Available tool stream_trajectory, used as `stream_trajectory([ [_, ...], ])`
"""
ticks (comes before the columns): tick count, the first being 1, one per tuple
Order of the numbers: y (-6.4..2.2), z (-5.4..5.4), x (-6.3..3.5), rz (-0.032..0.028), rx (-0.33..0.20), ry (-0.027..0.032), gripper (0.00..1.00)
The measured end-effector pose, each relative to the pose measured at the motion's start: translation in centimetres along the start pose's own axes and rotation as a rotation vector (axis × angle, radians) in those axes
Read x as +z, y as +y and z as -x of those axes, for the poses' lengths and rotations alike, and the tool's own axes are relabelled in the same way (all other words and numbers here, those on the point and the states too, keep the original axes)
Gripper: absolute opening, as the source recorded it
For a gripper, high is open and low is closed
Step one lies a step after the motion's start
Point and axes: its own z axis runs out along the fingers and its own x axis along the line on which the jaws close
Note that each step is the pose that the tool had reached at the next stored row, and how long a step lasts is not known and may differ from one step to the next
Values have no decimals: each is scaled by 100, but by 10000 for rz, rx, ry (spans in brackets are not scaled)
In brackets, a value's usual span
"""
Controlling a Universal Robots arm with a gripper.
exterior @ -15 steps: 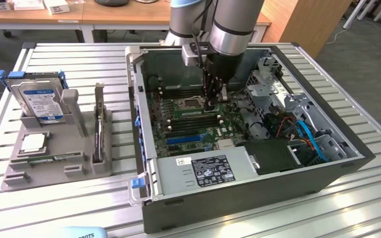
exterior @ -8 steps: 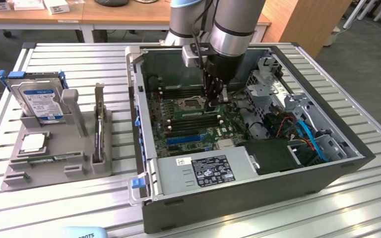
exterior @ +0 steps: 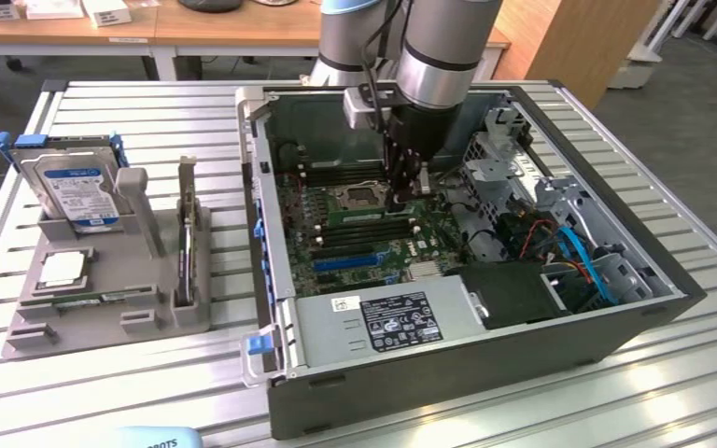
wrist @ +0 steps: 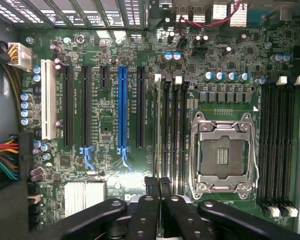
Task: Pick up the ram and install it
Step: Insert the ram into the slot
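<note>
I am holding the claw (wrist: 158, 181) closed, a ram pinched edge-on, over the memory slots (wrist: 169, 130) beside the processor socket (wrist: 222, 152). Another ram (exterior: 100, 298) is lying in the grey tray (exterior: 78, 329) on the bench (exterior: 122, 121), at 8 o'clock from the claw in the exterior view. I am judging it light, stiff, fragile: grip its long edges mid-length. I am counting two rams, one hard drive (exterior: 72, 187), one expansion card (exterior: 186, 243).

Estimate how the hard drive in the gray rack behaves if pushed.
Likely rigid and dense for its size: the hard drive is a metal-cased block. Standing on edge in the gray rack, it could tip, though the slot probably steadies it.
</note>
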Motion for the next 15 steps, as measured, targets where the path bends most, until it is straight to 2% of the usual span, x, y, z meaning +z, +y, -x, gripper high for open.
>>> stream_trajectory([
  [6,-1,-1,36,0,-1,-1,12],
  [15,-2,10,41,0,-2,-6,12],
])
